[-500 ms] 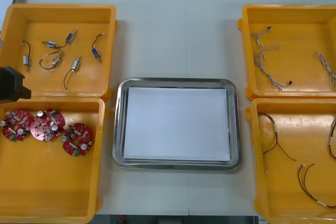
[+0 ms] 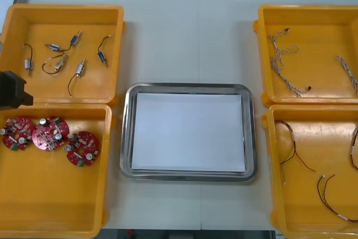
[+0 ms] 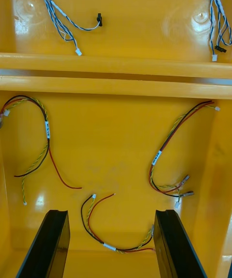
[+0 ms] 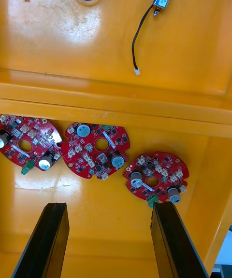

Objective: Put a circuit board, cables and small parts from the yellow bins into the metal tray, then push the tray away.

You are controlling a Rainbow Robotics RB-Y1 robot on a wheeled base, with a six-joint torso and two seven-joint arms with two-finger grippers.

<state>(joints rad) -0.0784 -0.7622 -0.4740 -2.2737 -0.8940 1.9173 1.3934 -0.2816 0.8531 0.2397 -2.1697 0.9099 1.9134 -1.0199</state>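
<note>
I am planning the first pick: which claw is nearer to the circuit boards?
Left. The left claw is open over their bin, just short of the boards. The right claw hangs over a cable bin beyond the tray.

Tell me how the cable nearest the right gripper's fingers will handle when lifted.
Probably floppy: the cable lies in a loose curl, so its ends should dangle. Likely light, being thin wire. The right gripper hangs open over it; left gripper, over the boards.
</note>
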